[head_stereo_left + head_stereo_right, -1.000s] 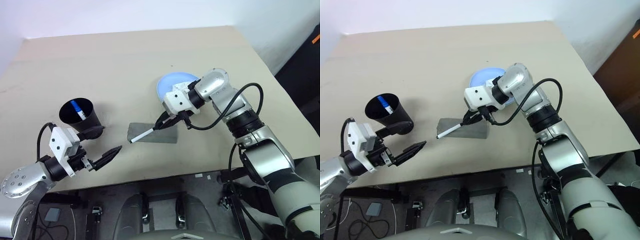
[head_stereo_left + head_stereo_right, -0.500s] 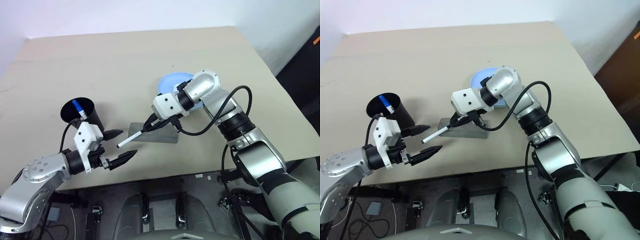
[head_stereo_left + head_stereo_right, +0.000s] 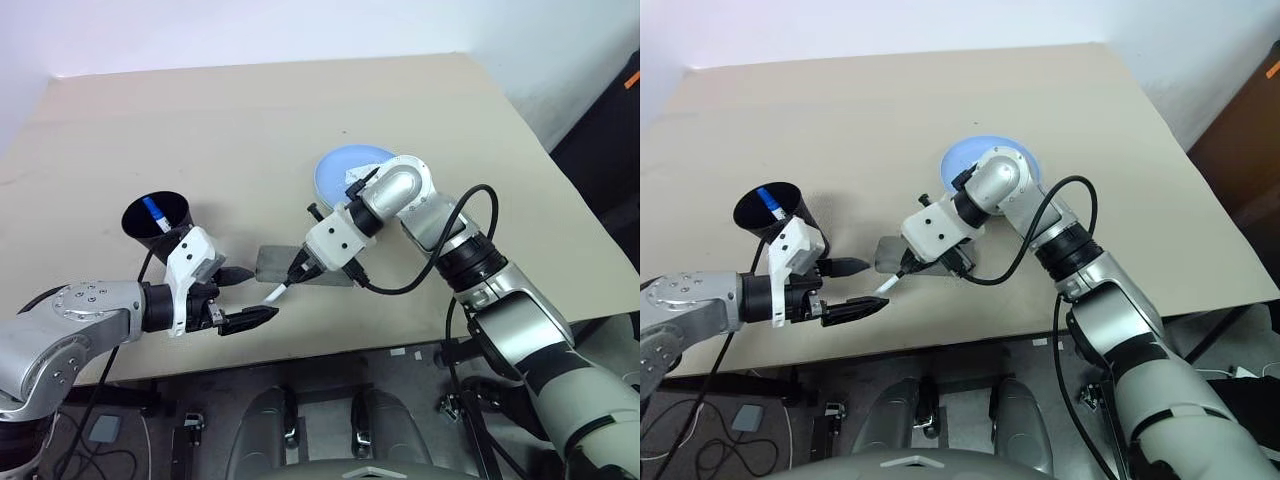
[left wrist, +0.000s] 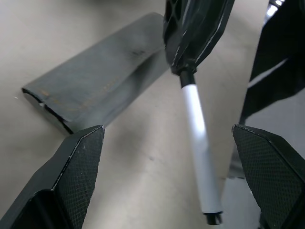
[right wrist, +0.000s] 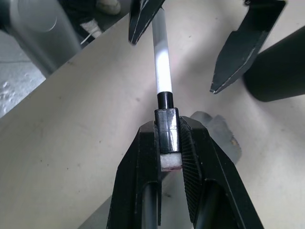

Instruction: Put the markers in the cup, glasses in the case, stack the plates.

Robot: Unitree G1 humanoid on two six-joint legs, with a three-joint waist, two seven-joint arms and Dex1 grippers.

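Two markers: one black-capped (image 4: 200,157) above the bench (image 3: 250,120), one blue-capped (image 3: 154,214) inside the single black cup (image 3: 160,225). One grey case (image 3: 290,265); one blue plate (image 3: 345,168) visible.

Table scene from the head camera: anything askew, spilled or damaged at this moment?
Nothing spilled or damaged. The only unusual thing is a mid-air handover: the right gripper is shut on the black-capped marker, whose free end sits between the left gripper's open fingers. The cup stands upright with the blue-capped marker inside; the case lies flat.
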